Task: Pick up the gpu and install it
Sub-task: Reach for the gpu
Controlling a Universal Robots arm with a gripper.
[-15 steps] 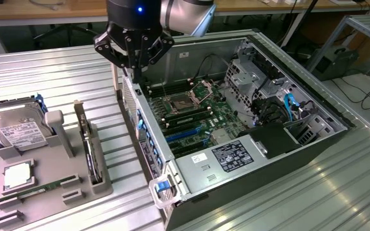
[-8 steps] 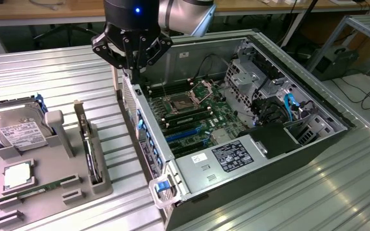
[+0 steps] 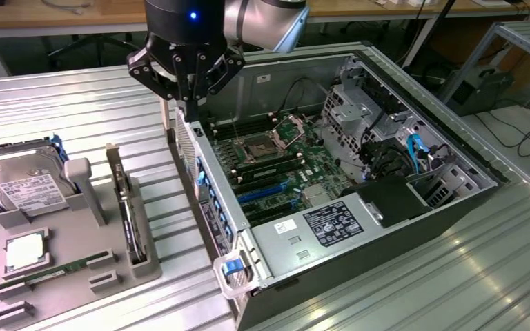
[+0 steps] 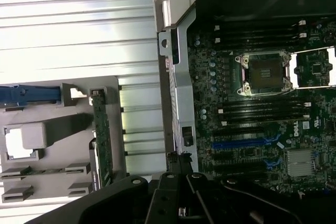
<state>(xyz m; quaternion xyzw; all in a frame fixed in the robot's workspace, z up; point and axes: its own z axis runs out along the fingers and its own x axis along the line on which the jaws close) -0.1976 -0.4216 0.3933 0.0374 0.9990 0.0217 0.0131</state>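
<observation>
Exterior view: nearest, a grey moulded holder [image 3: 118, 276] lies beside the open computer case [image 3: 385, 276] on the ribbed metal tabletop [image 3: 72, 103]. The gpu [image 3: 129, 214] stands edge-on in that holder, thin and green. Farther back, the black hand [image 3: 190, 103] hangs clenched and empty just above the case's rear wall.

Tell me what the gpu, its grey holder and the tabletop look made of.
gpu: green circuit board, seemingly fibreglass laminate, studded with components.
holder: matte grey, probably plastic; no glints.
tabletop: ribbed sheet metal, likely aluminium; bright streaky reflections.
</observation>
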